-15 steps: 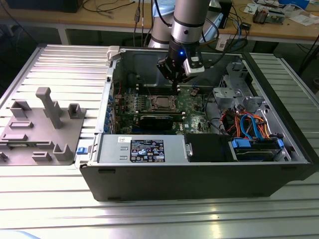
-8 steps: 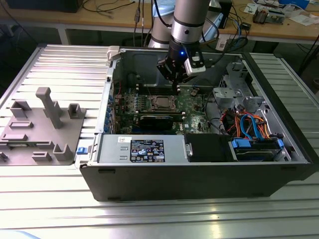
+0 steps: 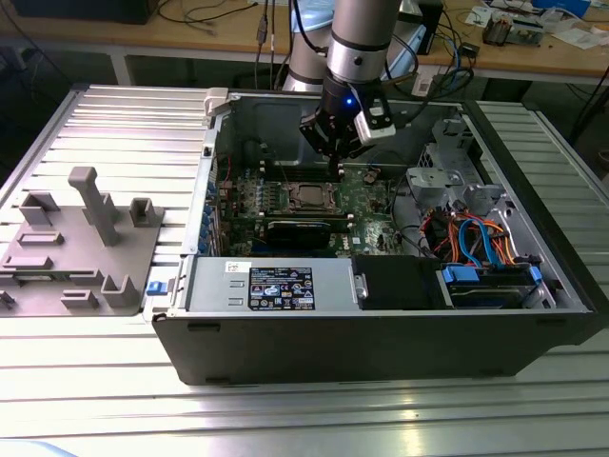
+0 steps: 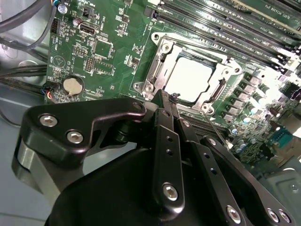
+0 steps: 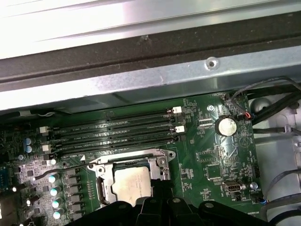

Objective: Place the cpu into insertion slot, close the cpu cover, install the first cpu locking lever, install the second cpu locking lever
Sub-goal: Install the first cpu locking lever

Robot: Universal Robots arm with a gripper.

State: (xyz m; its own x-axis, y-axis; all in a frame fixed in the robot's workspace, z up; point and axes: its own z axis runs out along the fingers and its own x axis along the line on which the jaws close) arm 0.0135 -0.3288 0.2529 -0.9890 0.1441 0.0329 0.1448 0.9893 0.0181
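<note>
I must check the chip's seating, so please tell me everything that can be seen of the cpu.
The cpu is a small flat square chip with a pale silver metal top face that shines under the light. It lies flat and face up in the insertion slot of the green motherboard, and the cpu cover frames it on all sides, so its edges and underside are hidden. In both wrist views the pincer is beside the socket's edge, not on the chip. In the exterior view the cpu sits below the arm.
</note>
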